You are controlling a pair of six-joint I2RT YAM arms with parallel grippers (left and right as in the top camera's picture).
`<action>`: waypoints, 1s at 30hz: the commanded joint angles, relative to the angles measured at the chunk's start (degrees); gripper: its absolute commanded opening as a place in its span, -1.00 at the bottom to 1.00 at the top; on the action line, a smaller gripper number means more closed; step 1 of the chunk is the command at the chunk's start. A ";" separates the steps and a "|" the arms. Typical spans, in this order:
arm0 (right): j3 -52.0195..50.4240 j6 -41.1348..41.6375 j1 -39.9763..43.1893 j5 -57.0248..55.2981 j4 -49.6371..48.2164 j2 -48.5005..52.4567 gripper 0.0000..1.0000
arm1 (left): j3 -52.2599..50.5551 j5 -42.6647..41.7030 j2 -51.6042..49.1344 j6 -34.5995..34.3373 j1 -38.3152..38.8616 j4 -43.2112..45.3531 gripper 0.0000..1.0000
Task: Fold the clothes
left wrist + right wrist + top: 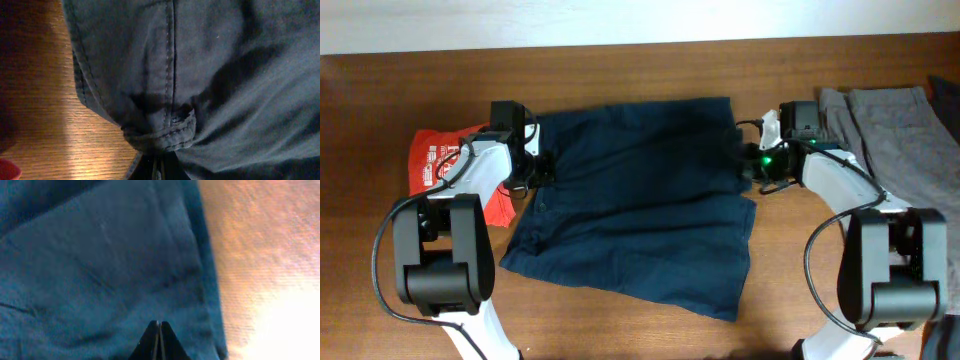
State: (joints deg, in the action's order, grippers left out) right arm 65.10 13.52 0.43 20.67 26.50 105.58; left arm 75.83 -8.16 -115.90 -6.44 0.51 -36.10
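My left gripper (159, 169) is pinched closed on a bunched hem of the dark blue shorts (640, 200), and my right gripper (159, 330) has its fingers pressed together just above the opposite edge. The shorts lie spread on the wooden table (620, 60), between a red bag (440, 165) by my left arm and grey clothes (895, 120) by my right

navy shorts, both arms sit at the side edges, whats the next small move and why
Probably pull the left side edge outward slightly: the left fingers have bunched an edge of the navy shorts, and the right fingers look shut and empty above the opposite edge.
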 commanded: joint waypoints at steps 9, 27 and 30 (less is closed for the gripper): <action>0.61 6.21 3.87 -5.14 3.13 9.31 -0.92 | -0.26 1.60 -1.73 0.50 -1.44 -0.13 -0.99; 8.92 -2.45 7.78 1.38 14.60 -1.97 -0.90 | 18.34 -3.17 -1.73 2.75 -5.55 -16.74 -0.75; 13.27 -2.58 6.97 6.82 12.76 -3.39 -0.88 | 21.99 -8.04 -1.73 2.89 -5.53 -16.87 -0.74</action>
State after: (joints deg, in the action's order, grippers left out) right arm 72.25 13.32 8.08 19.75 41.08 107.20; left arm 93.69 -10.74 -117.36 -4.91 -5.06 -53.12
